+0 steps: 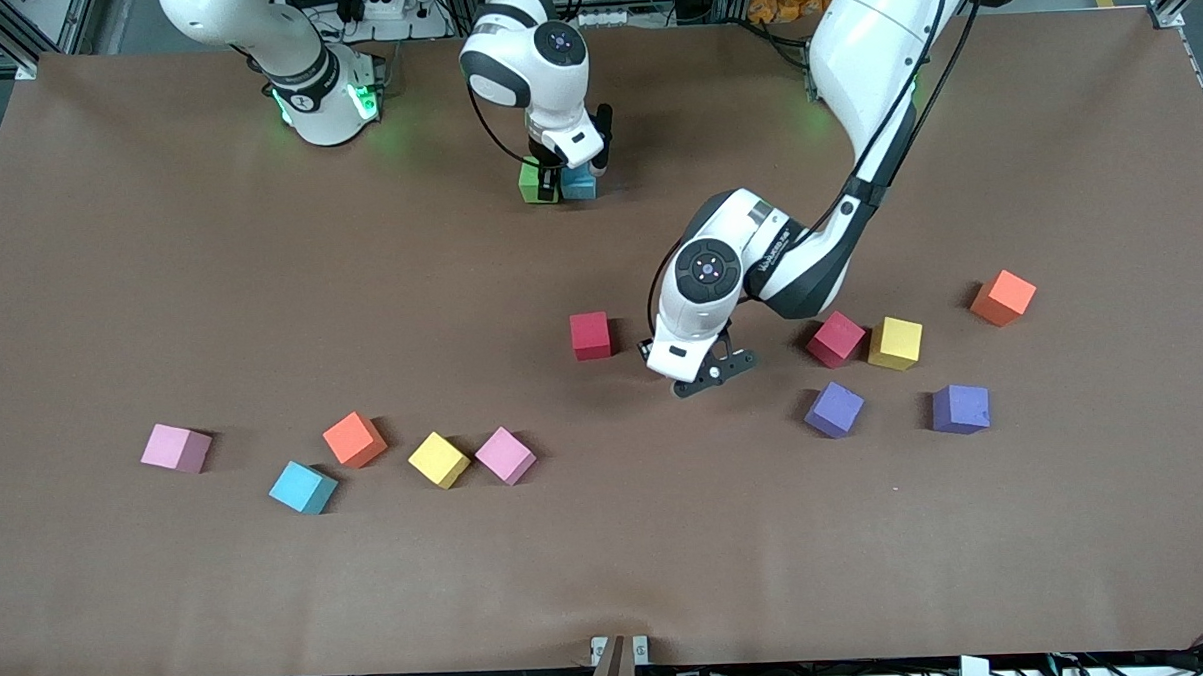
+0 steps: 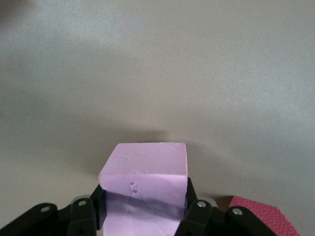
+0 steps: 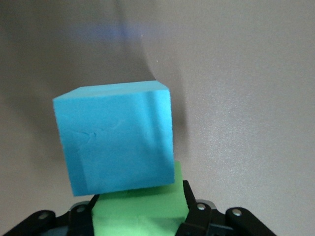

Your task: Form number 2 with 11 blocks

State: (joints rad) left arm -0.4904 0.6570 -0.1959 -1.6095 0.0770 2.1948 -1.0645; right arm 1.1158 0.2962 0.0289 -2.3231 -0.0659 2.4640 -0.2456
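Left claw (image 1: 711, 372): clenched on a pink block (image 2: 145, 184), low over the worktop (image 1: 608, 538) between the scattered blocks; you see its fingers (image 2: 194, 209) pressing two opposite flat faces.
Right claw (image 1: 556, 179): clenched on the green block (image 3: 140, 209), which sits touching the light blue block (image 3: 115, 137) near the robots' bases.
Number 2: barely begun, I judge; only green and light blue stand together under the right claw.
Handling: expect each cube to be very light and soft; squeeze gently or the foam will dent and spring.
Where to hold: take two parallel side faces, mid-height, square to the claw.
Material: matte foam, faintly pitted, grippy rather than slick.
Shape: equal cubes with crisp edges that should butt flush.
Nearby: a red block (image 1: 590, 335) lies just beside the left claw; mind it when you move.
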